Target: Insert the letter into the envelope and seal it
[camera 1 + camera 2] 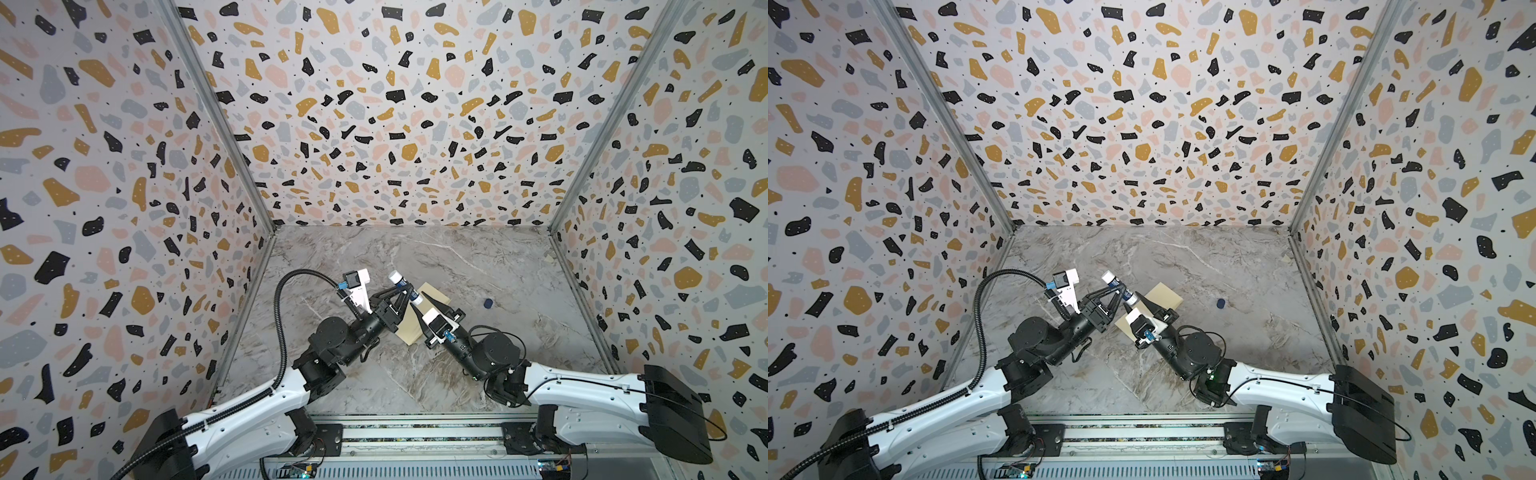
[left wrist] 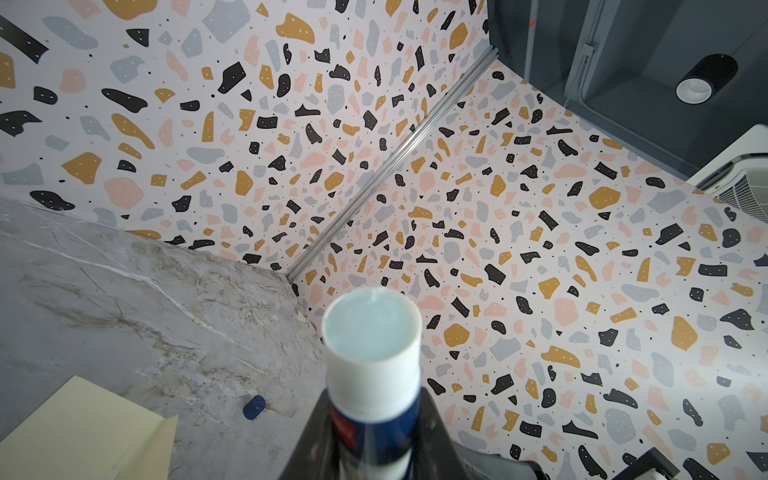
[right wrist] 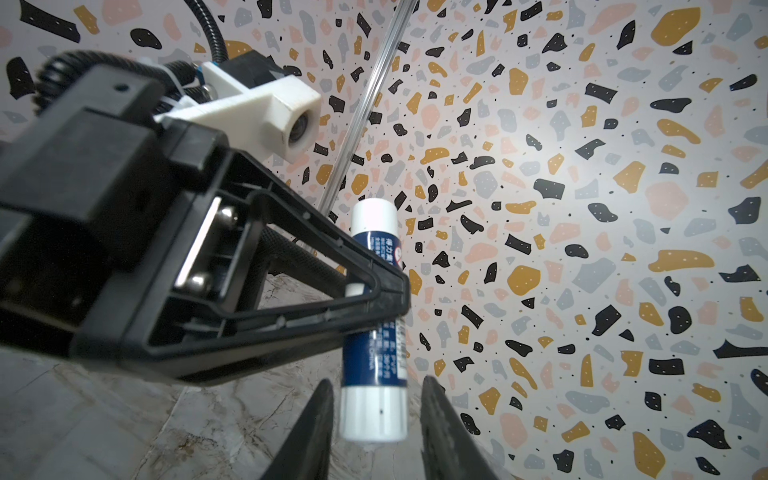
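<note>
- A left gripper (image 1: 406, 289) is clamped on the middle of a glue stick (image 1: 395, 276) and holds it tilted above a marble table (image 1: 457, 257)
- The left wrist view looks along the stick (image 2: 374, 353) and shows its open end, with pale blue glue bare inside the white rim; no other view shows that face
- The right wrist view shows the other end: the white base of the stick (image 3: 374, 407) sits between the two dark fingers (image 3: 316, 419) of the right gripper (image 3: 378, 380)
- There the jaws stand apart, with a thin gap on each side of the base, so they have hold of nothing
- In both top views the arms hide that gap, and the two grippers simply meet over the middle of the table
- The pale yellow envelope (image 1: 437, 296) lies flat on the table right under the two grippers, partly covered by them in both top views
- The left wrist view shows one bare corner of the envelope (image 2: 83, 424)
- A small dark blue cap (image 1: 488, 304) lies on the table to the right of the envelope, apart from it; the right wrist view does not take it in
</note>
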